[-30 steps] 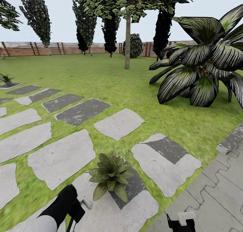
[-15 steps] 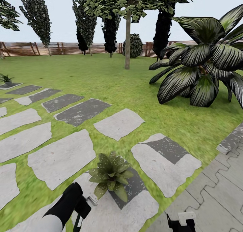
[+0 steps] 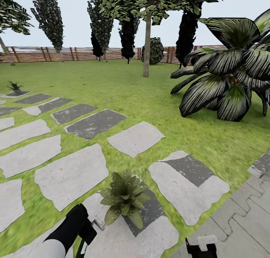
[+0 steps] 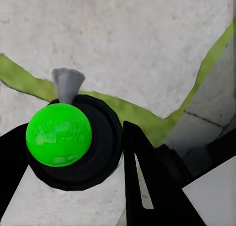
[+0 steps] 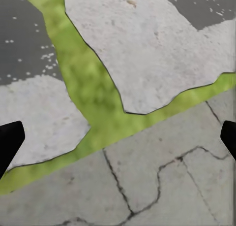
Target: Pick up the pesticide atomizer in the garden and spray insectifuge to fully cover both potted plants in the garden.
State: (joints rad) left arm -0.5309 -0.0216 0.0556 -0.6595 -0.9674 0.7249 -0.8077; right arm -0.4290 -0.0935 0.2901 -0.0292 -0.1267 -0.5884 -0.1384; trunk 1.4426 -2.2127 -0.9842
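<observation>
Left gripper clamped on atomizer, lower left; right gripper apart. Aim nozzle over nearest potted plant, sweep evenly.

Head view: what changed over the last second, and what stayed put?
The whole scene slid slightly right, so the camera turned; nothing in the garden moved. The left gripper rose slightly toward the near potted plant, still holding the pesticide atomizer. The right gripper stayed at the bottom edge.
</observation>
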